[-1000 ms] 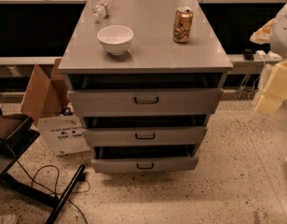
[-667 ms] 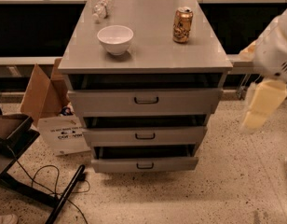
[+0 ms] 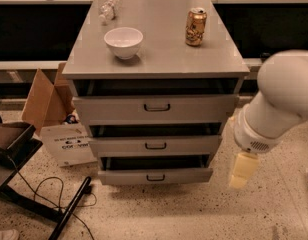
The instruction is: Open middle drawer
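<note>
The grey cabinet (image 3: 154, 59) has three stacked drawers. The middle drawer (image 3: 119, 146) has a flat grey front with a small dark wire handle (image 3: 155, 145) at its centre, and a dark gap shows above it. The taller top drawer (image 3: 114, 109) and the lowest drawer (image 3: 124, 176) each show a similar gap. My white arm (image 3: 279, 104) comes in from the right. My gripper (image 3: 242, 170), a cream-coloured end piece, hangs to the right of the cabinet at the height of the lowest drawer, apart from every handle.
On the cabinet top stand a white bowl (image 3: 123, 41) and a gold can (image 3: 195, 27), with a clear bottle (image 3: 108, 9) lying at the back. A cardboard box (image 3: 44, 101) with a white front (image 3: 69, 144), a black stand (image 3: 14, 154) and a cable (image 3: 39, 189) are on the left.
My arm has swung in from the right edge, lower and closer to the cabinet. The gripper has dropped from top-drawer height to beside the lowest drawer. The drawers have not moved.
</note>
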Available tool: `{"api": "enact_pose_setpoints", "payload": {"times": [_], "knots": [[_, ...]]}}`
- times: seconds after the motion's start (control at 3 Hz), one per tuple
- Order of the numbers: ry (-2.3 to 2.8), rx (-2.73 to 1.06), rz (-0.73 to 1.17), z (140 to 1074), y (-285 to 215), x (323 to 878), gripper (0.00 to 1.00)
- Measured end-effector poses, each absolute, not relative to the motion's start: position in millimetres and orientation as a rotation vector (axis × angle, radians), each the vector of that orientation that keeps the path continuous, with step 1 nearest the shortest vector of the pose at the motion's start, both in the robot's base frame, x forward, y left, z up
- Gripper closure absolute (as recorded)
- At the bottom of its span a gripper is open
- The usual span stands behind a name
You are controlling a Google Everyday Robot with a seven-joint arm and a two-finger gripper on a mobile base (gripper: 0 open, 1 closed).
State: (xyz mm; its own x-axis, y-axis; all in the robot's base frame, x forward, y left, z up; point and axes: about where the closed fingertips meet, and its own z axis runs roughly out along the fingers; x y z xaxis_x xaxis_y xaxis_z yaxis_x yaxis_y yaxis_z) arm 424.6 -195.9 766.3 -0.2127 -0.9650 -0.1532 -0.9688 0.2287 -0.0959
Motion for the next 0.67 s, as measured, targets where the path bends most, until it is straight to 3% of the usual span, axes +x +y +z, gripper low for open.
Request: {"api": "enact_pose_setpoints", "payload": {"times": [0.67], "knots": [[2.321, -1.866, 0.158, 644, -198, 461, 0.0]]}}
